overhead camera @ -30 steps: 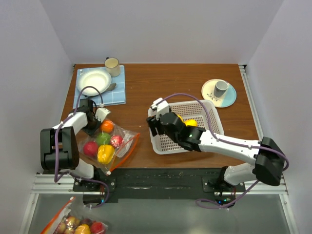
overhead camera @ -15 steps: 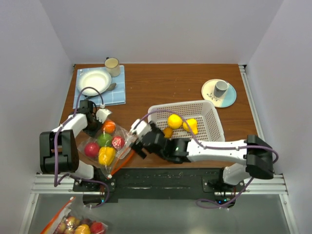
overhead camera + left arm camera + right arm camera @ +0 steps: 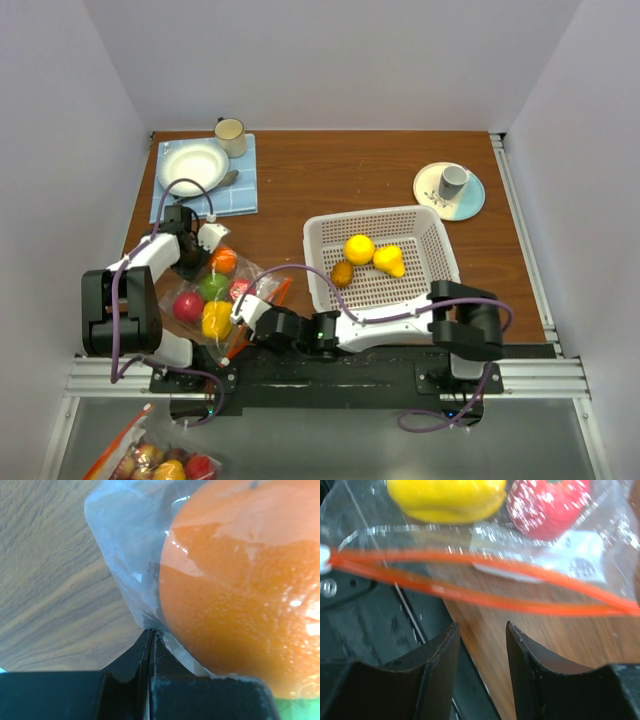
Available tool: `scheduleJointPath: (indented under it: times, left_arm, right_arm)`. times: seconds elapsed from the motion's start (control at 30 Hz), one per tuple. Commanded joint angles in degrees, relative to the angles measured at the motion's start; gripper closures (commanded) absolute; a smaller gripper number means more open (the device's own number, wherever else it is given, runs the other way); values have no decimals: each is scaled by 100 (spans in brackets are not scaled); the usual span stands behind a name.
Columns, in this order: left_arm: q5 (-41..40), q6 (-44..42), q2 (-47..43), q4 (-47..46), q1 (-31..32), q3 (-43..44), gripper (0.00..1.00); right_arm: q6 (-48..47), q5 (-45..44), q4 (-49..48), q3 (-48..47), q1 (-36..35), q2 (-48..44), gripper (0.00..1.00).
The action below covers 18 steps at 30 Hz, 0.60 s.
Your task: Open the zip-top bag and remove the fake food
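Two arms (image 3: 400, 318) are meeting at the tabletop's (image 3: 330, 170) left near corner, where the zip-top bag (image 3: 255, 280) is lying with fake food (image 3: 214, 318) inside; from above, neither hand's fingers are showing. Wrist views are revealing the right hand (image 3: 482, 627) gaping on nothing before the blurred zip strip (image 3: 470, 587), the left hand (image 3: 150, 632) pinching the bag's plastic.

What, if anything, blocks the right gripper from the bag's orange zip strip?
Probably nothing, so likely yes: the right gripper is open just short of the zip strip, with nothing showing between them. The fake food lies beyond the strip inside the zip-top bag.
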<state>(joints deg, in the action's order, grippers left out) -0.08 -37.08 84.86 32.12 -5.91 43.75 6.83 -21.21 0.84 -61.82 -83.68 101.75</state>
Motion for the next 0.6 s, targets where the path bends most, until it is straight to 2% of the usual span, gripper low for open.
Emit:
scheduleJointPath:
  times: [0.0, 0.3, 0.43, 0.57]
  left_arm:
    - [43, -54, 198, 13, 11, -191, 100]
    - [25, -142, 277, 14, 11, -156, 100]
    - [25, -150, 347, -57, 2, -191, 100]
    - [25, -133, 400, -74, 20, -217, 100]
  right_arm:
    - [64, 126, -690, -602, 88, 336, 54]
    - [275, 741, -954, -805, 590, 591, 46]
    - [266, 776, -963, -857, 677, 705, 34]
    - [538, 847, -1068, -954, 897, 960, 26]
